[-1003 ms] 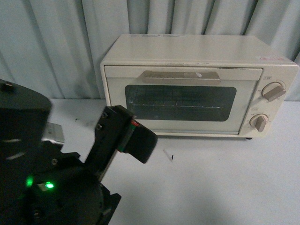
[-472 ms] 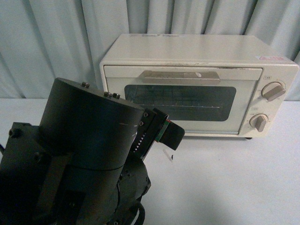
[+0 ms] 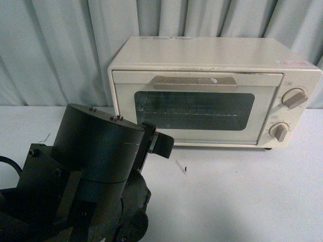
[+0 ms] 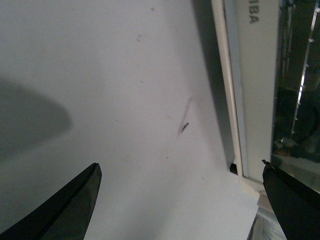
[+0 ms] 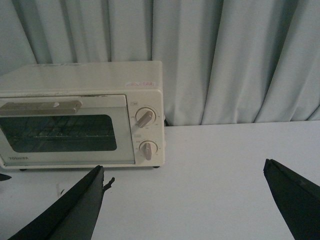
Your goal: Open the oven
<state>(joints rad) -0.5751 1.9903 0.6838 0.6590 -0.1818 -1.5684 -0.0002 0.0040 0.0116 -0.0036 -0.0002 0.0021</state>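
Note:
The cream-white oven (image 3: 212,55) stands at the back of the white table, its glass door shut. The beige bar handle (image 3: 195,82) runs along the door's top, with two beige knobs (image 3: 293,98) on the right. My left gripper (image 3: 159,143) is open and empty, low over the table in front of the oven's lower left corner. In the left wrist view its fingers (image 4: 65,210) frame bare table beside the oven's lower door edge (image 4: 257,75). My right gripper (image 5: 185,200) is open and empty, well back from the oven (image 5: 80,80), to its right.
The left arm's dark bulk (image 3: 91,171) fills the lower left of the front view. Pale curtains (image 3: 60,45) hang behind the oven. The table (image 3: 242,191) has a small dark mark (image 3: 182,169) in front of the oven.
The left arm has come down and turned, its body now filling the lower left. Its gripper tip has moved toward the oven's lower left corner. The oven door has stayed shut.

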